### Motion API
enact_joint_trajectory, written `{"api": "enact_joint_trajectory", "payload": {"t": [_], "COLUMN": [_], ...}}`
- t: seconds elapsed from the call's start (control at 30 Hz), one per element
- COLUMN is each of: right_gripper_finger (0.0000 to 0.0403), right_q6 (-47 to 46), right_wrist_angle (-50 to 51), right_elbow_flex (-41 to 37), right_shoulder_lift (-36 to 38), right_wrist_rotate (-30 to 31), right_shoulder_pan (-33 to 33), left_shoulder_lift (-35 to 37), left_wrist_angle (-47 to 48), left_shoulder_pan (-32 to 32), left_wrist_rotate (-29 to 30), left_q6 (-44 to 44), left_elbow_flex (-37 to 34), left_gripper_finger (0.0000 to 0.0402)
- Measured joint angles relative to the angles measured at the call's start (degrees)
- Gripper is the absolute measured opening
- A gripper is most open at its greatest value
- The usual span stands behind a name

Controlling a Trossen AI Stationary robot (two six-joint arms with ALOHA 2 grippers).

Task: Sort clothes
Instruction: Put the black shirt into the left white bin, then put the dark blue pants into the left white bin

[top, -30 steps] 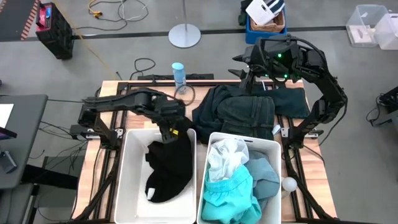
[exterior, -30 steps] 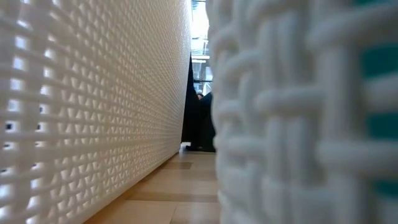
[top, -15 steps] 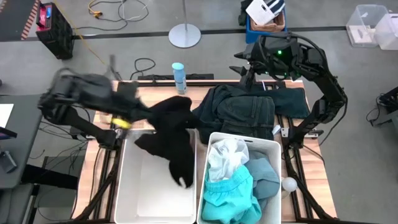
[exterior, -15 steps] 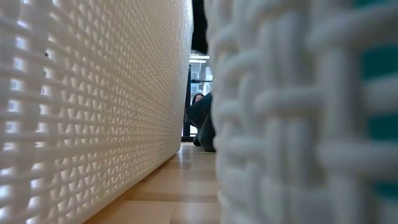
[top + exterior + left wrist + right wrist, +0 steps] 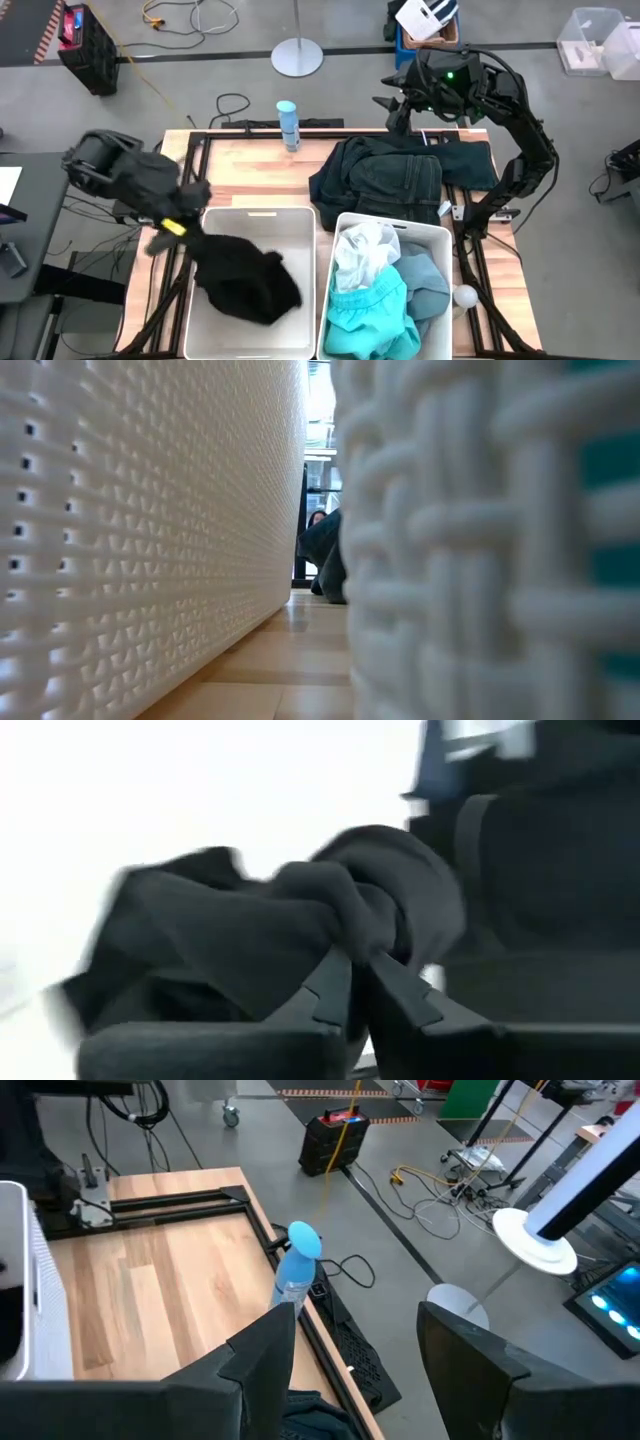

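Note:
My left gripper [image 5: 178, 228] hovers at the left wall of the left white bin [image 5: 262, 212], shut on a black garment [image 5: 245, 285] that trails from it into that bin. My right gripper [image 5: 392, 105] stands open and high over the table's far edge, with nothing between its fingers [image 5: 262, 1350]. A heap of dark green and black clothes [image 5: 390, 175] lies on the table's far right. The right bin [image 5: 392, 218] holds white, turquoise and grey-blue clothes [image 5: 375, 290]. My left gripper pinches a bunched fold of the black garment [image 5: 345, 925] between its two fingertips. The fingers slant down from the table's left side. The cloth trails slack from them across the bin's left wall [image 5: 195, 262], and most of it lies inside the bin.
A slim blue bottle [image 5: 287, 122] stands at the table's far edge, left of the dark heap. The two bins fill the table's near half, with a narrow gap between them [image 5: 318, 620]. Bare wood shows at the far left [image 5: 250, 165].
My left gripper has pulled the black garment up out of the left bin and swung toward the table's left edge, then toward the near edge. The garment spread out over the bin's far wall, then dropped back, bunched across the bin's middle.

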State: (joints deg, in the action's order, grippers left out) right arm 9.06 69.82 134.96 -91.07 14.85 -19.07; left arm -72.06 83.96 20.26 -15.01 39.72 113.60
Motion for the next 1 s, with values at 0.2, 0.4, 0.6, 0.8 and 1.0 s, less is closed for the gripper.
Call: {"api": "enact_joint_trajectory", "payload": {"t": [0.2, 0.4, 0.6, 0.8, 1.0], "right_gripper_finger": [0.0228, 0.0228, 0.0222, 0.0217, 0.0217], "right_q6": [0.41, -0.62, -6.73, -10.34, -18.23], "right_wrist_angle": [0.11, 5.47, 20.79, 19.75, 20.25], "right_elbow_flex": [0.0, 0.02, 0.0, -3.62, -9.75], "right_shoulder_lift": [0.0, 0.0, -1.68, -1.04, -0.89], "right_wrist_rotate": [0.0, -0.14, -6.08, -17.67, -18.49], "right_shoulder_pan": [-1.11, -2.37, -8.95, -14.19, -18.22], "left_shoulder_lift": [-4.49, -8.34, -10.96, -12.75, -17.34], "left_wrist_angle": [5.55, 5.76, 2.55, -8.76, -17.75], "left_shoulder_pan": [-0.02, -0.03, -2.26, -7.94, -19.32], "left_wrist_rotate": [10.57, 18.56, 29.51, 33.78, 27.08], "left_q6": [0.0, -0.14, -3.3, -5.85, -4.69], "left_elbow_flex": [0.0, 0.0, 0.0, -0.02, -0.11], "left_gripper_finger": [0.0083, 0.0162, 0.0197, 0.0198, 0.0199]}}
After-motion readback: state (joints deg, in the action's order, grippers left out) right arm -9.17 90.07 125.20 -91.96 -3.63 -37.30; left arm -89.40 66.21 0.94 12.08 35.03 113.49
